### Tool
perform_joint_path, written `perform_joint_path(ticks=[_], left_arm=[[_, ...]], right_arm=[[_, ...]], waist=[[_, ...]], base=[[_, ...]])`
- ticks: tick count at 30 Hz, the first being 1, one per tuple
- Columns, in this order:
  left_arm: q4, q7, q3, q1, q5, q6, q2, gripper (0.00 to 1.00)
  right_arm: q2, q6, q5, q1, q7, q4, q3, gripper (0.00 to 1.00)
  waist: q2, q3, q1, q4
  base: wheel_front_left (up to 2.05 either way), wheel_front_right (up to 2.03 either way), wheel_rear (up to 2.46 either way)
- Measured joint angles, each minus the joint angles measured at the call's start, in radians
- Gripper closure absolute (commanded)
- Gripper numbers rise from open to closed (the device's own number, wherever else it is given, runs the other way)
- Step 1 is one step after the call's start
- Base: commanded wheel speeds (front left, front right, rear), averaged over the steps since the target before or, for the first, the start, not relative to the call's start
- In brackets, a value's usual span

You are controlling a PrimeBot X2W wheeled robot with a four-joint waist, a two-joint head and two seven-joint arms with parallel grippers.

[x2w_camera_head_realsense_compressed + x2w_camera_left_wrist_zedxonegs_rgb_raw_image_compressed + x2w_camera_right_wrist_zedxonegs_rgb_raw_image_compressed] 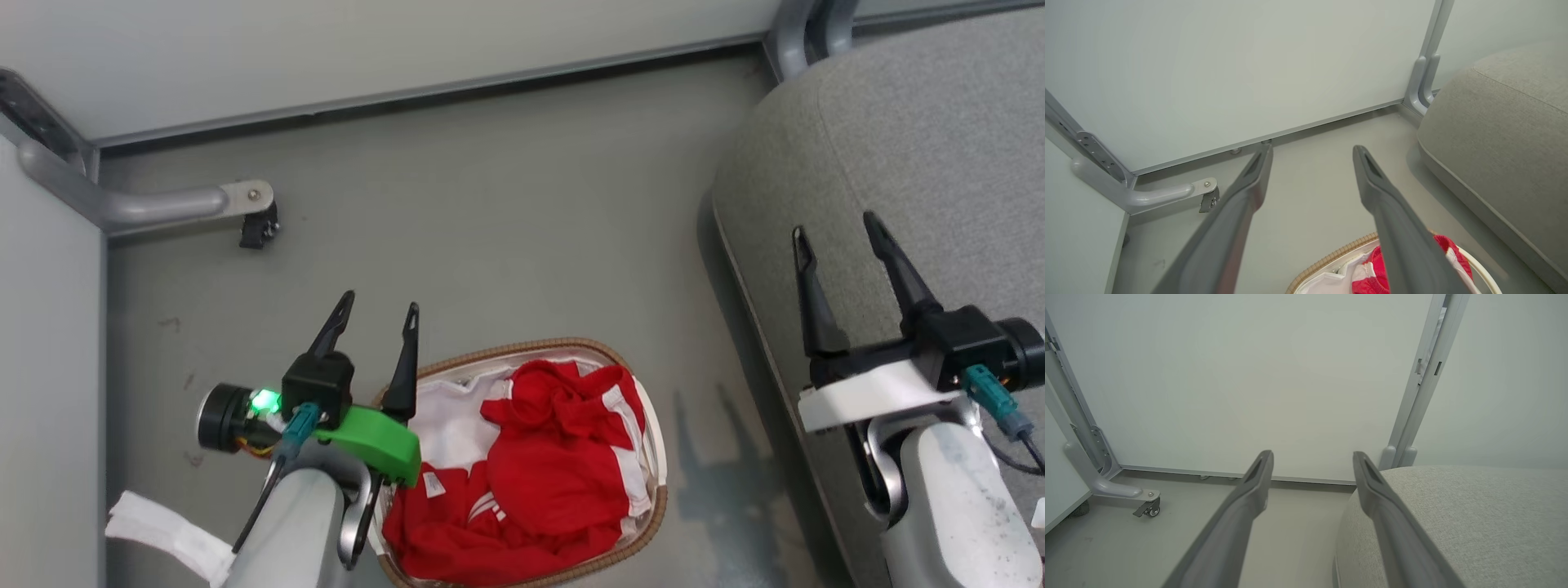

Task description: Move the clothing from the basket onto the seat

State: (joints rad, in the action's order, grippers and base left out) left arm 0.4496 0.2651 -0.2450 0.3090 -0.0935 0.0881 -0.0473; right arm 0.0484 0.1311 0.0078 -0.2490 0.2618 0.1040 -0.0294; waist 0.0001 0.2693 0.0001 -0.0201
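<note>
Both grippers are wide open and empty right now: the left gripper (380,302) hangs by the left edge of the basket (506,349), and the right gripper (834,224) sits over the seat (922,147), fingers spread, gripping nothing. All the clothing (539,465) lies bunched in the basket, a red heap tangled on itself, with the white liner (457,416) bare beside it on the left. That's the trap, I'd say: a pinch taken too far left or too deep could grab liner along with garment, and then the light basket may lift or tip. The heap looks knotted too, so one pull could drag a second piece halfway out and drop it on the floor (694,343) between basket and seat. And that left finger, close to the woven rim, could catch it going down.
</note>
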Motion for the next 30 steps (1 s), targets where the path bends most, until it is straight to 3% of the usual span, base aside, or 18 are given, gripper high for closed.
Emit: perform_joint_path(ticks=[7, 16, 21, 30], left_arm=[[0.185, 0.000, -0.161, 0.190, 0.010, 0.035, 0.001, 0.00], [0.409, -0.001, -0.549, 0.391, -0.086, 0.041, 0.002, 0.00], [0.492, -0.026, -0.716, 0.484, -0.159, 0.041, 0.002, 0.00], [0.604, -0.053, -0.830, 0.616, -0.280, 0.041, -0.009, 0.00]], right_arm=[[0.000, 0.000, 0.010, -0.103, 0.000, -0.044, -0.016, 0.00], [0.001, 0.000, 0.065, -0.181, 0.000, -0.123, -0.023, 0.00], [0.001, 0.000, 0.114, -0.207, 0.000, -0.143, -0.005, 0.00], [0.001, 0.000, 0.166, -0.242, 0.000, -0.179, 0.030, 0.00]], waist=[[0.0000, 0.168, 0.0001, -0.033], [0.0000, 0.376, 0.0001, -0.090], [0.0000, 0.468, 0.0001, -0.130], [0.0000, 0.601, 0.0000, -0.213]], base=[[0.00, 0.00, 0.00], [0.00, 0.00, 0.00], [0.00, 0.00, 0.00], [0.00, 0.00, 0.00]])
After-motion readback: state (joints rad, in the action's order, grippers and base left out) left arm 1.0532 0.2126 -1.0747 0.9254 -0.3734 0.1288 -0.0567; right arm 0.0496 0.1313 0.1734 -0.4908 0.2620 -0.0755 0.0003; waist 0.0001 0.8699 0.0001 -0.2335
